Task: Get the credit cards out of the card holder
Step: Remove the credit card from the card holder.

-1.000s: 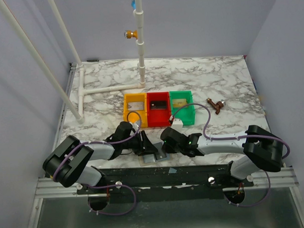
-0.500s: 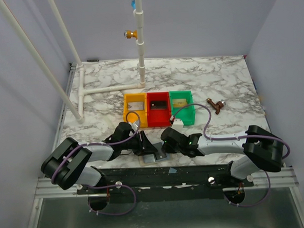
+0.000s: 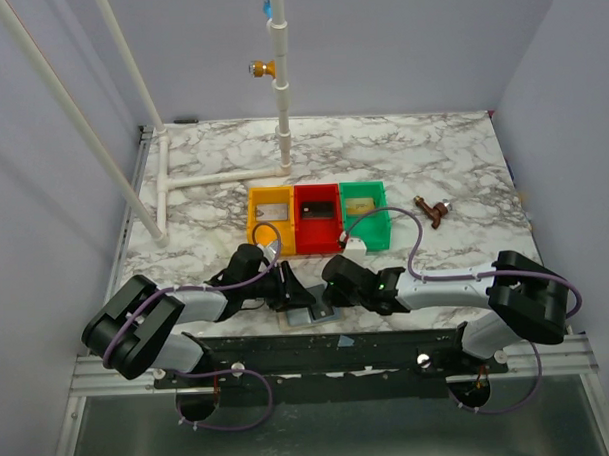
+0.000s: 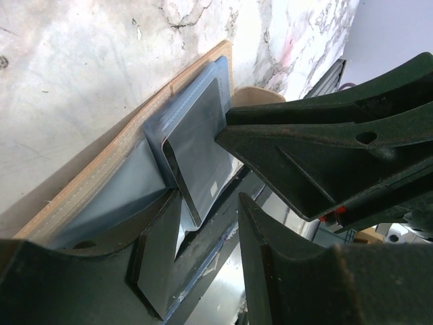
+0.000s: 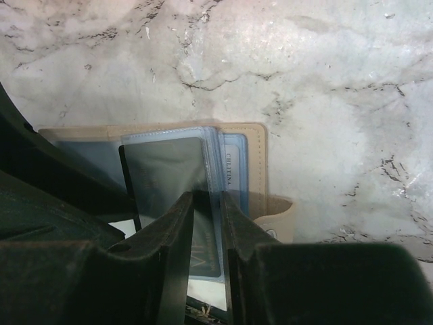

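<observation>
The card holder (image 3: 306, 315) lies open at the table's near edge, tan rim (image 5: 257, 162) and grey-blue lining (image 4: 115, 189) showing. Its clear sleeves stand up, with a dark card (image 5: 166, 176) in one and a pale blue card (image 5: 233, 172) behind. My right gripper (image 5: 208, 200) is shut on the sleeve holding the dark card; it also shows in the top view (image 3: 330, 305). My left gripper (image 4: 206, 210) is open, one finger (image 4: 155, 264) resting on the holder's left half; in the top view (image 3: 290, 289) it sits at the holder's left.
A yellow tray (image 3: 253, 230), a red tray (image 3: 318, 245) and a green tray (image 3: 384, 230) stand in a row behind, each with a flat card inside. My right arm's white camera mount shows before the green tray. A brown object (image 3: 434, 211) lies right. White pipes (image 3: 223, 178) stand at back left.
The left arm's elbow has shifted slightly. Both grippers and the card holder stay where they were.
</observation>
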`<state>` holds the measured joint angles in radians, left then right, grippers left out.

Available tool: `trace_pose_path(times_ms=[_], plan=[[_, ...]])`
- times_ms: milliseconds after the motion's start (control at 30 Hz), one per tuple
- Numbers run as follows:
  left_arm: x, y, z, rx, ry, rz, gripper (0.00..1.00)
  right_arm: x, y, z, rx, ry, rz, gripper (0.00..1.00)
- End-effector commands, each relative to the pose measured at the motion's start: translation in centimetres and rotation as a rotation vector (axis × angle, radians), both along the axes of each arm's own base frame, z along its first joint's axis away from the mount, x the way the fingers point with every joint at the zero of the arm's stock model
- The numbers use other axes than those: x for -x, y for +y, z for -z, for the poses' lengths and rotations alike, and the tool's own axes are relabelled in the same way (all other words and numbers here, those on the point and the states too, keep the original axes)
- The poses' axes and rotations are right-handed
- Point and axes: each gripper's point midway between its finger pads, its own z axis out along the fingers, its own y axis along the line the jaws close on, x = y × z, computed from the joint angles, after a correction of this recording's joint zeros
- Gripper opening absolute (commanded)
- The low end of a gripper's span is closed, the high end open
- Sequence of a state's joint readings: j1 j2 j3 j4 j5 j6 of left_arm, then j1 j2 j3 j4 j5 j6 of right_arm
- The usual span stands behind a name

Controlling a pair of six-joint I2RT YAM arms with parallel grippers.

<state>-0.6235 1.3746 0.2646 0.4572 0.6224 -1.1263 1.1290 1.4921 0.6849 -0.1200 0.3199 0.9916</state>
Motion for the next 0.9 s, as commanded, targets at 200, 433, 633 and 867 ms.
trace_pose_path(times_ms=[200,433,633,867], plan=[[-0.9,-1.1,-3.0,0.106,-0.086,0.022,0.41,2.4,-1.7,2.7,0.121,0.069,-0.08,0.26],[-0.8,-0.6,-2.3,0.075,-0.073,0.017,0.41,2.0,-2.1,1.8,0.123,0.049,-0.052,0.3],[-1.1,1.0,-0.5,-0.058,-0.071,-0.013,0.41,0.5,-1.2,-2.5,0.082,-0.041,-0.057,0.5],[-1.6,2.1,-1.0,-0.141,-0.113,-0.042,0.4,0.0,0.0,-2.4,0.137,-0.037,-0.089,0.55]])
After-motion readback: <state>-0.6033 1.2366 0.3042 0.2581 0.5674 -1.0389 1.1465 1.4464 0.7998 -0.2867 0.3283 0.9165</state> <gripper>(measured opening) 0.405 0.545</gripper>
